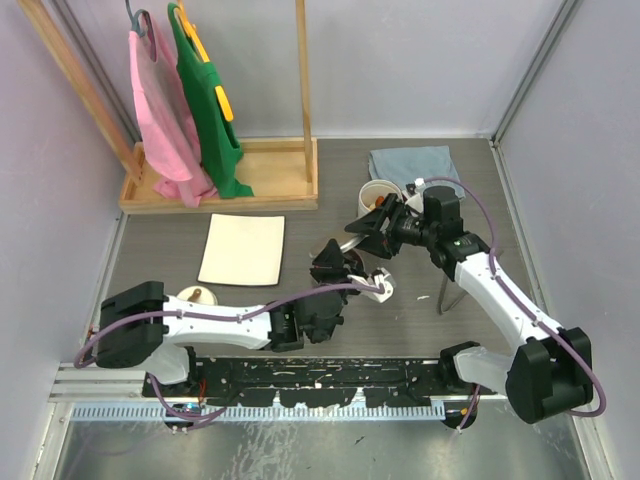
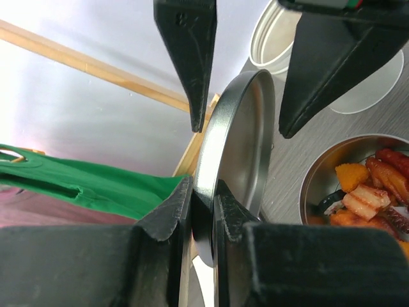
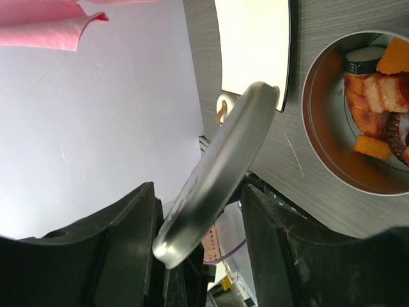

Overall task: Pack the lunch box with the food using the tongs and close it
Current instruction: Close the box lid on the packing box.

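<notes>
A: Where do we locate the flat round steel lid [image 2: 236, 160]?

B: In the left wrist view we find it standing on edge at frame centre. Its rim is clamped between the fingers of the left gripper [image 2: 204, 195], which is closed on it. The shallow round steel tin [image 2: 308, 185], holding the orange and brown food pieces [image 2: 367, 192], lies at lower right, apart from the lid.

A: And the right gripper [image 3: 198, 188]?

B: Its jaws stand parted, one on either side of the lid's upper part. We cannot tell whether either finger touches it.
</notes>
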{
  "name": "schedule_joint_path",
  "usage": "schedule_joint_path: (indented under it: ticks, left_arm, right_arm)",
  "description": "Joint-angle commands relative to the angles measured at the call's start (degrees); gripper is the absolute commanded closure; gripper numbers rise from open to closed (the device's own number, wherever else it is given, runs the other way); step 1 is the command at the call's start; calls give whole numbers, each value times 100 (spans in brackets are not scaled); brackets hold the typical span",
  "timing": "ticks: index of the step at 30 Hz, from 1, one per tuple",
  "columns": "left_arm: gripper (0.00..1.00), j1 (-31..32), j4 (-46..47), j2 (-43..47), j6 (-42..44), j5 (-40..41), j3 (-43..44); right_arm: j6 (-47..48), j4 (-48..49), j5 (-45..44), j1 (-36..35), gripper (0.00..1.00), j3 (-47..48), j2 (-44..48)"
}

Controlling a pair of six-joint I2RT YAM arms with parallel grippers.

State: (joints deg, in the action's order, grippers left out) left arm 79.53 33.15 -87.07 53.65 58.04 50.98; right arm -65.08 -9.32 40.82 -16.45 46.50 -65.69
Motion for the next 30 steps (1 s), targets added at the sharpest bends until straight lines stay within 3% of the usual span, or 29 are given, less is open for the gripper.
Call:
schedule_joint_path:
  ticks: [1, 9, 14, 18, 24, 30]
  left_arm:
    - [100, 142, 1076, -129, 611, -94, -25]
    - [97, 220, 2099, -525, 1556, 28, -132]
    - [90, 262, 2205, -625, 1647, 34, -147]
    - [82, 324, 2197, -676, 1579, 119, -162]
    - [70, 396, 1553, -627, 906, 276, -131]
    - [60, 432, 172, -386, -316, 253, 0]
  right_arm:
    - [-184, 397, 208, -30, 38, 70, -23]
    - [-329, 539, 189, -26, 66, -108, 105]
    - [-167, 505, -24, -33, 77, -238, 287]
    - [-46, 609, -89, -27, 80, -341, 337]
    - [146, 734, -214, -28, 85, -508, 336]
    - [253, 922, -321, -31, 85, -784, 316]
